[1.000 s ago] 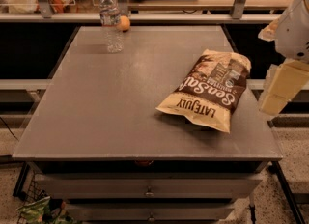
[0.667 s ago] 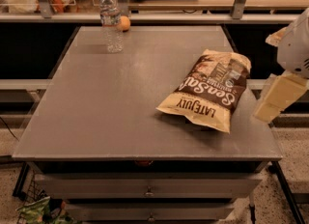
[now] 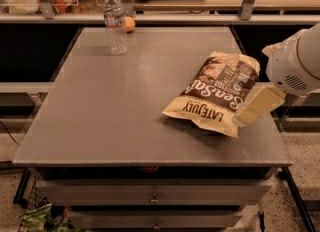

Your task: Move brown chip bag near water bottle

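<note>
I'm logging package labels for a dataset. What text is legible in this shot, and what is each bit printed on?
"LATE JULY": on the brown chip bag, along its near end.
"Sea Sal": large lettering on the same bag; the end of the word is unclear beside the gripper, which hangs at the bag's right edge.
Small badges on the bag: too blurred to read.
Label on the water bottle: too blurred to read.
</note>
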Controlling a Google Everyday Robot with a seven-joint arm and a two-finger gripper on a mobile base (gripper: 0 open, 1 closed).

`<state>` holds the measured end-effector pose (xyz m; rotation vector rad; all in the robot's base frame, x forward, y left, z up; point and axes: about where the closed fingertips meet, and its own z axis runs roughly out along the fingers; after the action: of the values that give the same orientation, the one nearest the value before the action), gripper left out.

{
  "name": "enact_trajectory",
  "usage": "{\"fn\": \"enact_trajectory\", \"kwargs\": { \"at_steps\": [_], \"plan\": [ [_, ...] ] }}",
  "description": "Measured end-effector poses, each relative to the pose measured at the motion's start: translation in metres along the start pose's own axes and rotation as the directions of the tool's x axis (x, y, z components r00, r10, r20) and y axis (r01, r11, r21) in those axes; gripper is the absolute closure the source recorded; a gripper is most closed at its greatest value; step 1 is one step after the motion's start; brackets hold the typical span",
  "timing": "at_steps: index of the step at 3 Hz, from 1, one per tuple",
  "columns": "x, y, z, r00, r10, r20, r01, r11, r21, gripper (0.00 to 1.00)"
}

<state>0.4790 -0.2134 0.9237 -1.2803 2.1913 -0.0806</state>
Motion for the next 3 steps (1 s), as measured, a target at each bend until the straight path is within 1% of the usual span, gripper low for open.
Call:
{"fn": "enact_trajectory", "kwargs": {
  "at_steps": [1,2,3],
  "plan": [
    [-0.011,0.002,0.009,0.998,0.020,0.052,-0.019,0.9996,-0.020,0.00],
    [-0.017,0.013,0.018,0.997,0.037,0.068,-0.032,0.9962,-0.081,0.00],
    [-0.019,0.032,0.032,0.997,0.033,0.065,-0.022,0.9856,-0.168,0.00]
  ]
}}
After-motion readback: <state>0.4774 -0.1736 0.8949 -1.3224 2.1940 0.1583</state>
